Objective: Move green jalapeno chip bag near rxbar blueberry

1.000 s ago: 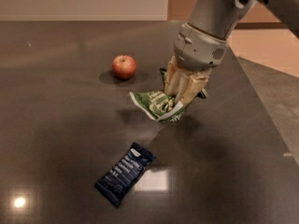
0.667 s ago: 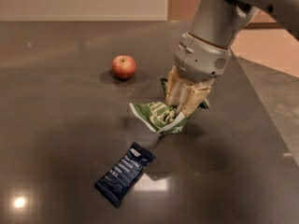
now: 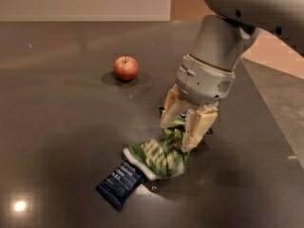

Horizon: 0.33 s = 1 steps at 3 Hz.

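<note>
My gripper (image 3: pixel 179 133) hangs over the middle of the dark table and is opening, letting go of the green jalapeno chip bag (image 3: pixel 156 156). The crumpled bag droops below the pale fingers (image 3: pixel 198 127) down to the table. Its lower end lies on or just over the upper end of the rxbar blueberry (image 3: pixel 118 185), a flat navy wrapper with white lettering lying at an angle near the front. The bar's far end is hidden under the bag.
A red apple (image 3: pixel 126 68) stands at the back left of the dark table (image 3: pixel 57 127). The table's right edge (image 3: pixel 270 113) runs diagonally beside the arm, with a paler floor beyond it.
The gripper has carried the bag forward and down toward the bar. The bag now reaches the bar's upper end. The apple and the bar have not moved.
</note>
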Available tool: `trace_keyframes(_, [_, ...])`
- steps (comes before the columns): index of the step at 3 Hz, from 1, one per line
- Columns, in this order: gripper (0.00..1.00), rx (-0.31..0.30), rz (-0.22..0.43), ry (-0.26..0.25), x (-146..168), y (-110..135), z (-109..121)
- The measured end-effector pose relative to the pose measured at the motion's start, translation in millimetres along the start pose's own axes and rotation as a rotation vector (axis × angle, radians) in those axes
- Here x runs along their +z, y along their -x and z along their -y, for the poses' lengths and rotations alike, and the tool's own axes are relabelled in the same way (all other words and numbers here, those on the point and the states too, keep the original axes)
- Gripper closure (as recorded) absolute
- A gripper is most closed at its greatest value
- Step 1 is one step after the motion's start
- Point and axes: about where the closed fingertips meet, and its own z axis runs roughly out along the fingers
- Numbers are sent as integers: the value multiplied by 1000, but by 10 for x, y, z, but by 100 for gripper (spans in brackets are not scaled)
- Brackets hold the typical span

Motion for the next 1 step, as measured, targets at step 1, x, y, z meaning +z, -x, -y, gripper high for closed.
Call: trace_keyframes(1, [0, -2, -2, -38, -1, 3, 99])
